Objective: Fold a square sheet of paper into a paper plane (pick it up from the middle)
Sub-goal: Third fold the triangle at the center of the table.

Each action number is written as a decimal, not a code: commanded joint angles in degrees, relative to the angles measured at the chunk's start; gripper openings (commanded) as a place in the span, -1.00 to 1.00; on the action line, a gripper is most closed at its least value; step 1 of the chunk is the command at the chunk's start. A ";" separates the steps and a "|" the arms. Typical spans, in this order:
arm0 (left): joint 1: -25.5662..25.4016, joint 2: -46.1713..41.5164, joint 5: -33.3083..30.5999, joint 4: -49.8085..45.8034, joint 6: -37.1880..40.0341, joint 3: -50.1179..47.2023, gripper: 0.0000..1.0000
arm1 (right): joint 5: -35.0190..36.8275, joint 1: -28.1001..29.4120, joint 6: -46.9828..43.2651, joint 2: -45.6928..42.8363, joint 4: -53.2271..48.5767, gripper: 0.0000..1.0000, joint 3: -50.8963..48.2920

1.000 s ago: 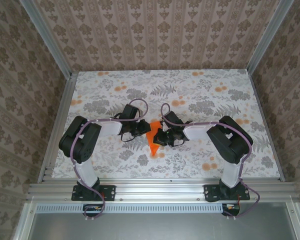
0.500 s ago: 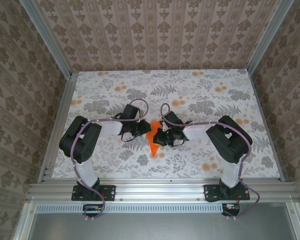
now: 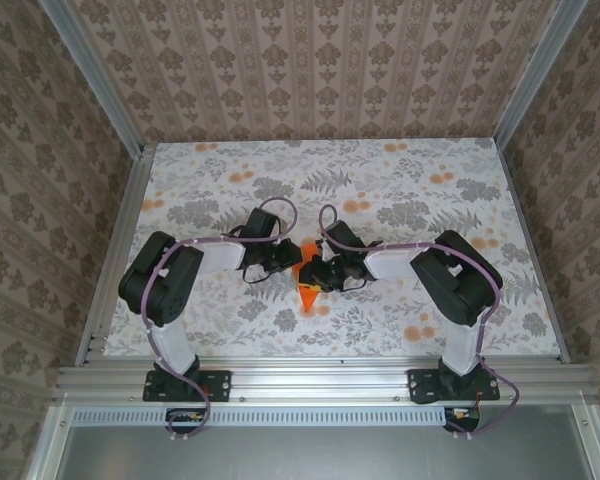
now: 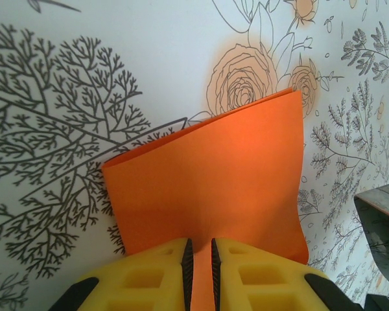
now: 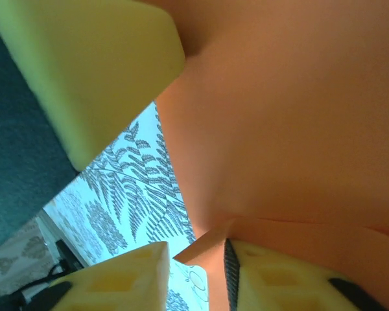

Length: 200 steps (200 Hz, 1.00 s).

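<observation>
The square sheet of paper (image 3: 306,288) is bright orange and folded, and it rests on the middle of the table between both grippers. My left gripper (image 3: 286,262) is slightly open at the sheet: the orange sheet (image 4: 214,181) runs up from between the yellow fingers of the left gripper (image 4: 200,245). My right gripper (image 3: 316,272) stands open. In the right wrist view the paper (image 5: 292,116) lies against one pad (image 5: 229,259), with a gap to the other finger (image 5: 126,272), and a folded corner pokes into that gap.
The flowered tablecloth (image 3: 400,190) covers the whole table, with patterned walls on three sides. A metal rail (image 3: 310,380) runs along the near edge by the arm bases. The left gripper's yellow finger (image 5: 84,65) looms in the right wrist view.
My right gripper's jaws have come apart from a shut grip on the paper. The left gripper is still slightly open around the sheet, and both arms have barely moved.
</observation>
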 commanded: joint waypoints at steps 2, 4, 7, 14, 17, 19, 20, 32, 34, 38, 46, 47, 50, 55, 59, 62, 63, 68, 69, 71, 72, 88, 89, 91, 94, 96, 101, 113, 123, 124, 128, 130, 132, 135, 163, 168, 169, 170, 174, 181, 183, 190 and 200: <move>-0.69 0.69 -1.17 -4.05 1.76 1.30 -0.63 | 2.78 0.08 -0.47 2.12 -3.22 -0.26 -1.04; -0.69 0.63 -1.23 -4.12 1.74 1.38 -0.63 | 2.77 0.03 -0.47 2.11 -3.25 -0.26 -1.08; -0.69 0.47 -1.23 -4.26 1.76 1.54 -0.63 | 2.75 0.07 -0.51 2.10 -3.25 -0.26 -1.16; -0.65 0.18 -1.26 -4.51 1.72 1.98 -0.63 | 2.95 0.01 -0.56 2.04 -3.21 -0.28 -1.39; -0.61 0.03 -1.28 -4.67 1.70 2.13 -0.63 | 3.01 0.04 -0.63 2.00 -3.28 -0.29 -1.50; -0.60 -0.06 -1.28 -4.78 1.70 2.27 -0.63 | 3.05 0.00 -0.66 1.99 -3.31 -0.29 -1.57; -0.60 -0.09 -1.28 -4.82 1.74 2.44 -0.63 | 3.05 -0.01 -0.62 1.99 -3.38 -0.30 -1.59; -0.43 -1.08 -1.45 -5.35 1.70 3.20 -0.63 | 3.28 -0.01 -1.08 2.05 -3.65 -0.39 -1.83; -0.36 -1.28 -1.52 -5.39 1.72 3.35 -0.63 | 3.27 -0.06 -1.10 2.07 -3.67 -0.40 -1.87; -0.27 -1.77 -1.67 -5.63 1.63 3.52 -0.63 | 3.40 -0.09 -1.20 2.01 -3.75 -0.44 -1.96; -0.12 -2.65 -1.89 -5.94 1.61 3.97 -0.63 | 3.63 -0.10 -1.44 2.05 -3.90 -0.51 -2.12; -0.10 -2.75 -1.94 -6.01 1.61 3.99 -0.63 | 3.69 -0.10 -1.45 2.02 -3.89 -0.52 -2.13; -0.01 -3.10 -2.05 -6.16 1.64 4.12 -0.63 | 3.70 -0.14 -1.54 1.99 -3.96 -0.55 -2.14; 0.09 -3.57 -2.16 -6.24 1.53 4.19 -0.63 | 3.80 -0.19 -1.65 2.05 -3.88 -0.59 -2.34; 0.18 -4.06 -2.29 -6.33 1.45 4.23 -0.63 | 3.80 -0.21 -1.71 2.07 -3.84 -0.62 -2.32; 0.27 -4.32 -2.33 -6.39 1.36 4.18 -0.63 | 3.77 -0.26 -1.72 2.06 -3.88 -0.65 -2.39; 0.27 -4.46 -2.33 -6.41 1.35 4.14 -0.63 | 3.76 -0.27 -1.73 2.07 -3.88 -0.65 -2.44; 0.36 -4.91 -2.37 -6.37 1.31 3.94 -0.63 | 3.92 -0.27 -1.79 2.07 -3.96 -0.69 -2.41; 0.36 -5.02 -2.35 -6.36 1.29 3.89 -0.63 | 3.97 -0.27 -1.80 2.07 -4.01 -0.70 -2.41; 0.36 -5.19 -2.34 -6.35 1.20 3.81 -0.63 | 3.99 -0.28 -1.81 2.12 -4.04 -0.71 -2.47; 0.37 -5.25 -2.34 -6.35 1.23 3.78 -0.63 | 4.01 -0.28 -1.81 2.10 -4.05 -0.72 -2.53; 0.37 -6.60 -1.96 -5.66 0.58 2.09 -0.63 | 4.37 -0.36 -2.07 2.29 -4.56 -0.79 -2.41; 0.37 -6.70 -1.93 -5.61 0.48 2.00 -0.63 | 4.42 -0.36 -2.08 2.31 -4.57 -0.80 -2.41; 0.37 -6.89 -1.84 -5.48 0.29 1.69 -0.63 | 4.43 -0.36 -2.12 2.33 -4.62 -0.81 -2.41; 0.37 -7.15 -1.69 -5.27 0.10 1.19 -0.63 | 4.53 -0.36 -2.17 2.29 -4.62 -0.84 -2.41; 0.37 -7.26 -1.58 -5.00 0.00 0.89 -0.63 | 4.52 -0.36 -2.17 2.33 -4.70 -0.85 -2.41; 0.28 -7.81 -1.27 -4.54 -0.30 0.04 -0.63 | 4.68 -0.37 -2.23 2.26 -4.88 -0.88 -2.44; 0.15 -8.98 -0.37 -3.64 -1.11 -1.92 -0.64 | 5.14 -0.36 -2.34 2.33 -5.52 -0.94 -2.32; -0.15 -9.95 0.39 -2.98 -1.67 -3.48 -0.66 | 5.58 -0.36 -2.51 2.21 -6.11 -0.98 -2.17; -0.15 -10.09 0.47 -2.95 -1.75 -3.60 -0.66 | 5.59 -0.36 -2.56 2.18 -6.18 -0.98 -2.20; -0.36 -10.52 0.75 -2.91 -1.92 -4.20 -0.67 | 5.69 -0.36 -2.56 2.20 -6.37 -0.99 -2.15; -0.52 -10.70 0.85 -2.92 -1.98 -4.39 -0.68 | 5.76 -0.36 -2.57 2.22 -6.46 -1.00 -2.14; -0.60 -10.92 0.94 -2.92 -2.03 -4.61 -0.69 | 5.78 -0.36 -2.55 2.20 -6.46 -1.00 -2.10; -0.74 -11.19 1.07 -3.08 -2.12 -4.82 -0.71 | 5.86 -0.36 -2.60 2.14 -6.61 -1.00 -2.06; -2.43 -13.44 1.18 -5.74 -2.00 -6.96 -0.81 | 6.22 -0.36 -2.74 2.07 -7.33 -1.00 -1.84; -2.60 -13.78 1.18 -5.87 -2.08 -7.30 -0.83 | 6.20 -0.35 -2.77 2.07 -7.34 -1.00 -1.82; -2.61 -13.85 1.22 -5.89 -2.12 -7.40 -0.83 | 6.21 -0.40 -2.73 2.07 -7.37 -1.00 -1.80; -2.62 -13.88 1.24 -5.85 -2.15 -7.54 -0.83 | 6.17 -0.38 -2.76 2.03 -7.38 -1.00 -1.80; -2.74 -14.14 1.34 -5.89 -2.28 -7.74 -0.85 | 6.20 -0.36 -2.71 2.03 -7.39 -1.00 -1.79; -3.01 -14.30 1.44 -6.08 -2.41 -7.95 -0.87 | 6.19 -0.36 -2.72 2.00 -7.44 -1.00 -1.73; -3.09 -14.32 1.44 -6.28 -2.43 -7.94 -0.87 | 6.21 -0.36 -2.71 1.99 -7.42 -1.00 -1.72; -3.36 -14.34 1.44 -6.67 -2.41 -7.92 -0.89 | 6.22 -0.36 -2.75 2.16 -7.35 -1.00 -1.75; -3.82 -13.98 1.19 -7.26 -2.18 -7.62 -0.91 | 6.21 -0.36 -2.67 2.20 -7.33 -1.00 -1.63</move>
